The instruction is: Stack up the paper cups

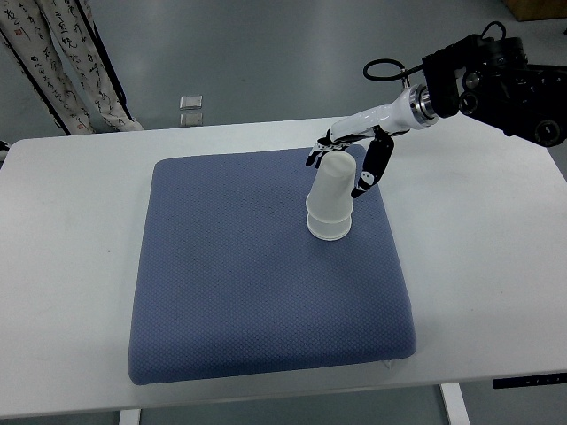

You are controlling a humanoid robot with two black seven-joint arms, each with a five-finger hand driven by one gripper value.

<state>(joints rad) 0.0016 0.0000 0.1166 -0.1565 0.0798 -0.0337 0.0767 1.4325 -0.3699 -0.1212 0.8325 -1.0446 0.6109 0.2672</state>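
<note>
A white paper cup stack (330, 202) stands upside down on the blue cushion (239, 283), right of its middle; two rims show at its base. My right hand (348, 166) reaches in from the upper right and hovers at the stack's top. Its fingers (330, 142) spread out behind the upper edge. The black thumb (369, 168) hangs down just beside the cup's right side. The hand looks open, not clamped on the cup. The left arm does not show.
The cushion lies on a white table (62, 230) with bare margins on all sides. A patterned curtain shows at the top left, beyond the table. A small pale object (190, 103) lies on the floor behind.
</note>
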